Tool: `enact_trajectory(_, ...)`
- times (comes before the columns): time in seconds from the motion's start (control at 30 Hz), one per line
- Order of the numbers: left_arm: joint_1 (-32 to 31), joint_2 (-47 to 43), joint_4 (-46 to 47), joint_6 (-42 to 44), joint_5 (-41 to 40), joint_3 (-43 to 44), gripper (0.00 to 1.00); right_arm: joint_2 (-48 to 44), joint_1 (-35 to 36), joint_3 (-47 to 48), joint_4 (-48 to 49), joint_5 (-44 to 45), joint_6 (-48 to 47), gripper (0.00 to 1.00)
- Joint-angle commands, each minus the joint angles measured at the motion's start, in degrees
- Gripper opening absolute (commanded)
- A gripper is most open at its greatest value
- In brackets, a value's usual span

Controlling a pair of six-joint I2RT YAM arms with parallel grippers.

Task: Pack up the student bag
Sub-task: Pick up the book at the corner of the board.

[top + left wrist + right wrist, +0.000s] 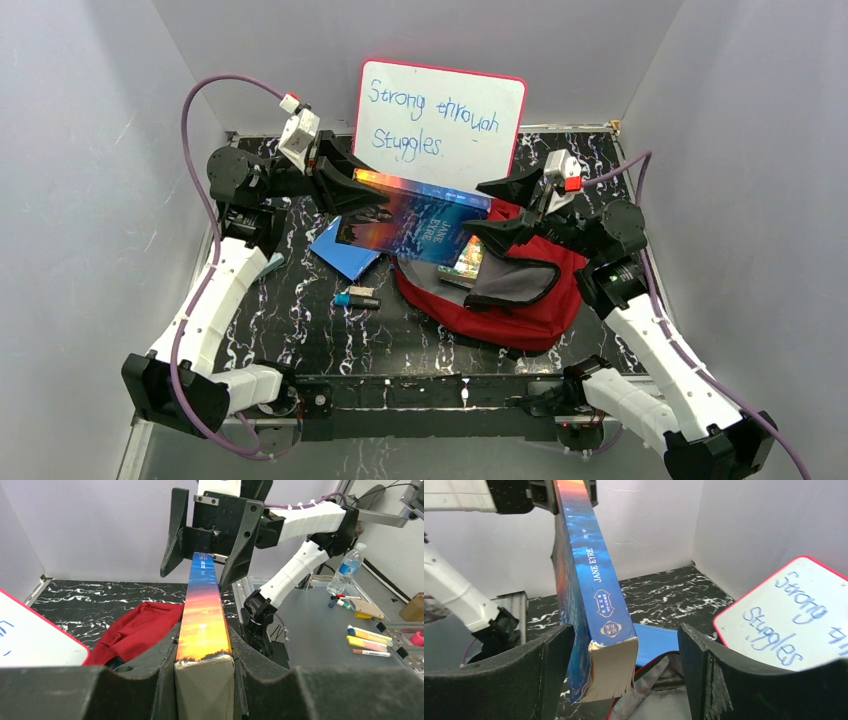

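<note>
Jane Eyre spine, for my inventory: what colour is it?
The spine fades from sunset orange to blue; the left wrist view shows it best.

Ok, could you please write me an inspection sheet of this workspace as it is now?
Surface: black marbled table, partly covered.
Job's things: student bag lies open, grey lining showing; Jane Eyre book held in the air, one end over the opening, not yet inside.
Clutter: whiteboard leaning at the back; blue folder flat on the table; pen-like items beside it.
Grippers: left gripper, jaws shut on the book; right gripper, jaws open around its other end.
Cables: purple cable loops off each arm; no snag seen.
Surroundings: pale walls; water bottle on a side bench.
</note>
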Motion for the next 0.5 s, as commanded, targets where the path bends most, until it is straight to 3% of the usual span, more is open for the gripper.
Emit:
enact_trajectory(0.0, -1.5, -3.1, 7.1, -0.8, -3.1, 2.1, 0.00, 1.1, -0.1, -1.8, 14.3, -6.4, 7.8, 0.82)
enact_trajectory(0.23, -3.5, -2.6, 8.0, -0.7, -4.9, 2.4, 0.00, 4.2, 0.0, -2.8, 24.0, -9.8, 15.4, 0.68)
enact_trajectory(0.47, -5.0, -1.5, 9.5, -0.4, -7.8, 2.4, 0.00, 6.0, 0.0, -4.0, 27.7, -10.9, 18.4, 0.58)
